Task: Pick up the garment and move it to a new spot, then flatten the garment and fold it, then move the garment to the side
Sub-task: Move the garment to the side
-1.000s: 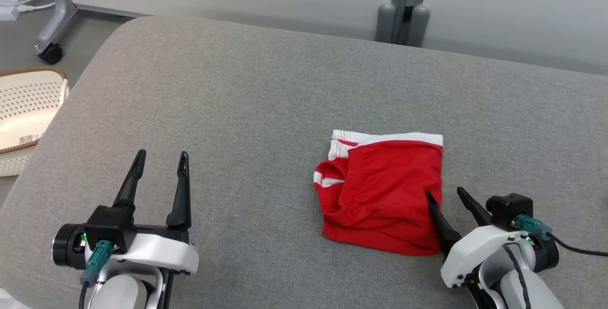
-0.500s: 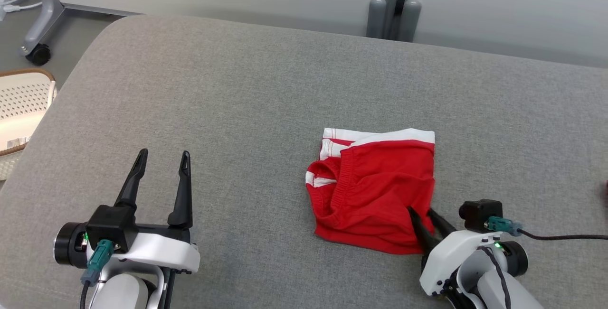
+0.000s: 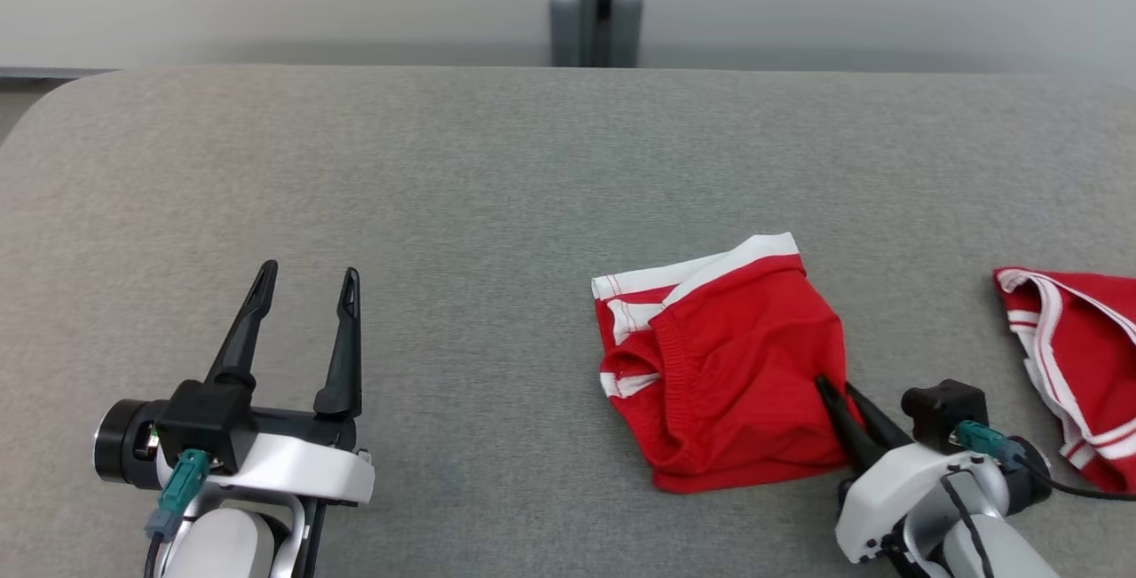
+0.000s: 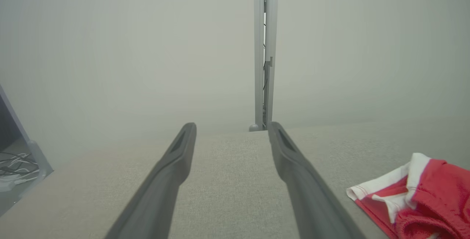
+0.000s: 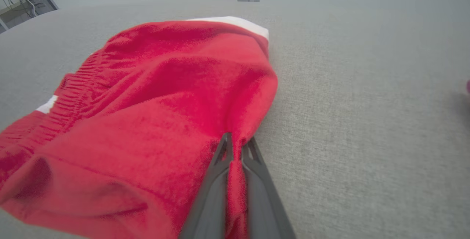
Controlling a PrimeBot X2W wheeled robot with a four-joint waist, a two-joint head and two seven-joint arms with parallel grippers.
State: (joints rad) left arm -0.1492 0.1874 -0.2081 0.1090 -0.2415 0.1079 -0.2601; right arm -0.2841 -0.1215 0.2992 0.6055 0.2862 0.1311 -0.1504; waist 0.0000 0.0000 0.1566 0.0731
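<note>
Edge pinch: the right tool (image 3: 835, 384) grips the red shorts (image 3: 728, 365) to shift them.
It is drawn narrow on a fold at the shorts' near edge. The folded bundle lies on the surface (image 3: 444, 205) just ahead and left of it, a low grip that would likely let it slide intact. The left tool (image 3: 309, 269) waits wide and empty.

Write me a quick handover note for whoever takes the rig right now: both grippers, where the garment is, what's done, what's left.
Left gripper: open, empty, over the grey cushion, away from the cloth.
Right gripper: shut on the right edge of the red garment.
Garment: folded, lying right of centre; a second red garment lies further right.
Done: folding, by the look of it.
Left: carry it to the side and release.
</note>
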